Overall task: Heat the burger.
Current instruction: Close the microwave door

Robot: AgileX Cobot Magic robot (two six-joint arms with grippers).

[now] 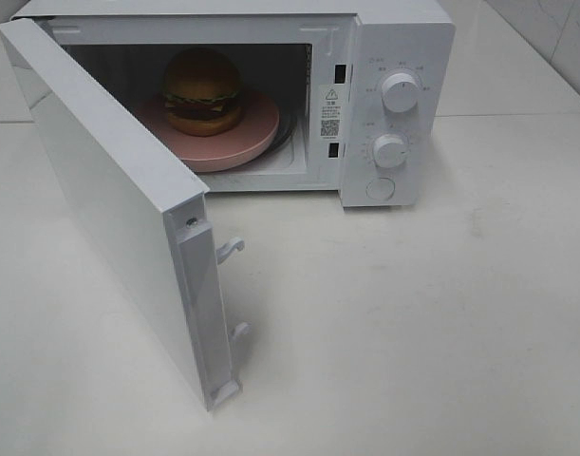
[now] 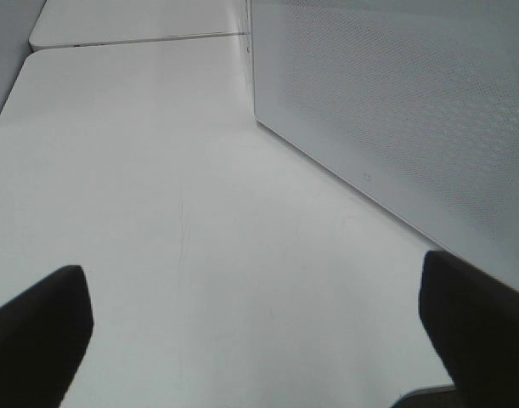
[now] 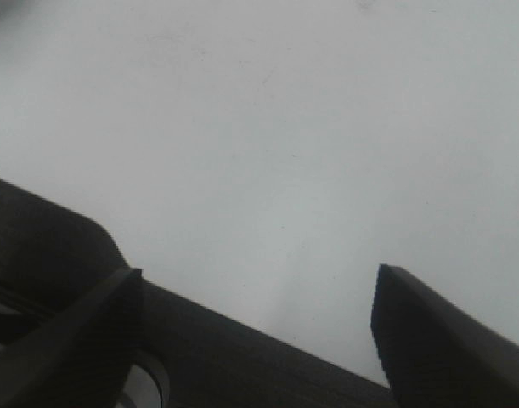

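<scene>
One sticker [image 1: 331, 112] on the microwave [image 1: 403, 33], near the burger [image 1: 202, 90], is too small to read. The tabletop [image 1: 413, 332] is white. Both jaws gape, empty.

sticker [image 1: 331, 112] on microwave [image 1: 432, 57]: warning triangle, QR code | wording illegible | dials [image 1: 400, 92]: marks illegible

We see a white, matte surface [image 1: 413, 332] filling the whole scene, with a thin seam [image 1: 517, 115] crossing it toward the back. The only thing standing directly on it is a white microwave [image 1: 394, 57], set at the far side across that seam. Its door [image 1: 109, 190] is swung wide open and hangs out over the near left of the surface. In the right wrist view we make out only faint scuffs on the bare white top.
</scene>
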